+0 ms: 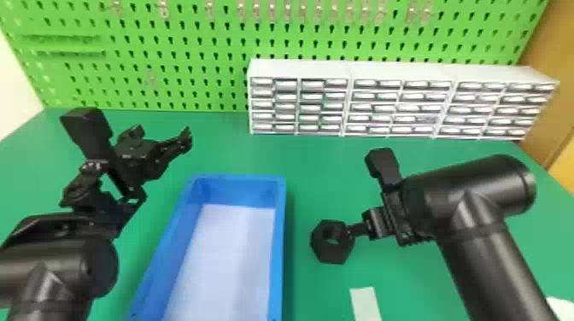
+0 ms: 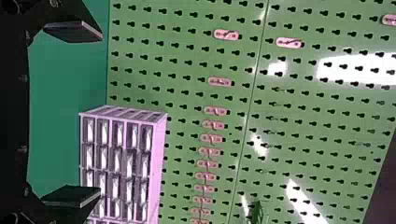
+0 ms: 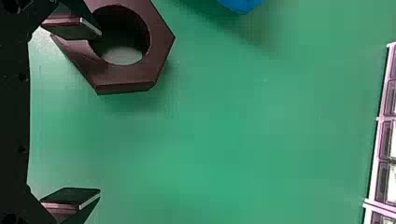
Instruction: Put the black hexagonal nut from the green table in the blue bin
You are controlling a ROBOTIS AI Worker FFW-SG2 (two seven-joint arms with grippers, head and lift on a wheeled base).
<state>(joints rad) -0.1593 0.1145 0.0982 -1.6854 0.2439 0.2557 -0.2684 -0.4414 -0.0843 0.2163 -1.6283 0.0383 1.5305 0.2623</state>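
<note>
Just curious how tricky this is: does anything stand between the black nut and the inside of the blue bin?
Yes, the bin's right side wall. Nothing else visible stands between it and the black nut.

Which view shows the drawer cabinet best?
The head view: the drawer cabinet appears whole, from the front. The left wrist view shows one end sideways; the right wrist view, a strip of it.

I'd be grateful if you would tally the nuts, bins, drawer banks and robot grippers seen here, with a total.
Black hexagonal nut: 1
Blue bin: 1
White drawer bank: 1
Grippers: 2 (left gripper, right gripper)
Total: 5
</note>
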